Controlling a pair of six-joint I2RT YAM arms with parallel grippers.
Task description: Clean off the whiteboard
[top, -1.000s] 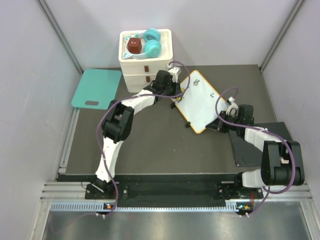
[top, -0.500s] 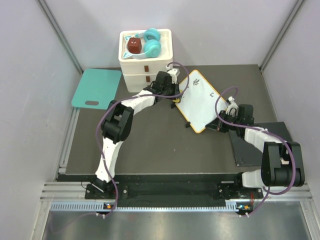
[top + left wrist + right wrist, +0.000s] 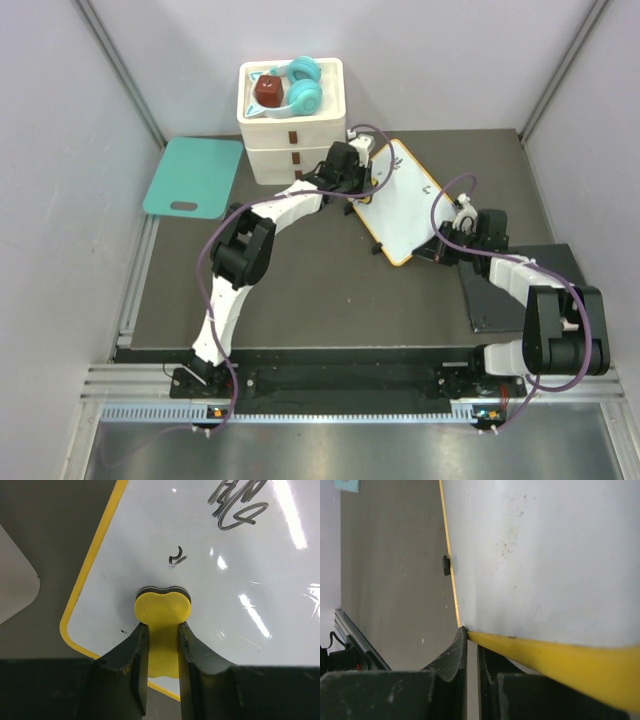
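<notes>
A dark surface (image 3: 300, 285) seen from above, with two robot arms reaching in from the near edge. The whiteboard (image 3: 405, 215) lies right of centre, turned at a slant, and has a thin yellow rim.

The left gripper (image 3: 362, 172) is over the whiteboard's far left part. In its wrist view, the left gripper's (image 3: 162, 628) fingers pinch a yellow eraser (image 3: 162, 607) with a dark layer beneath. The eraser rests on the whiteboard (image 3: 240, 590) near a rounded corner. A small black mark (image 3: 176, 557) sits just beyond the eraser. A larger black scribble (image 3: 235, 502) lies farther off, to the right.

The right gripper (image 3: 440, 248) is at the whiteboard's near right edge. In its wrist view, the right gripper's (image 3: 470, 637) fingers are drawn close, with only a slit between them. They grip the yellow rim of the whiteboard (image 3: 545, 555), which fills the upper right of that view. This part of the whiteboard is unmarked apart from faint specks.

A teal board (image 3: 193, 177) lies at the far left. A white drawer box (image 3: 290, 125) stands at the back and holds teal headphones (image 3: 302, 88). A dark grey pad (image 3: 520, 285) lies by the right arm.
</notes>
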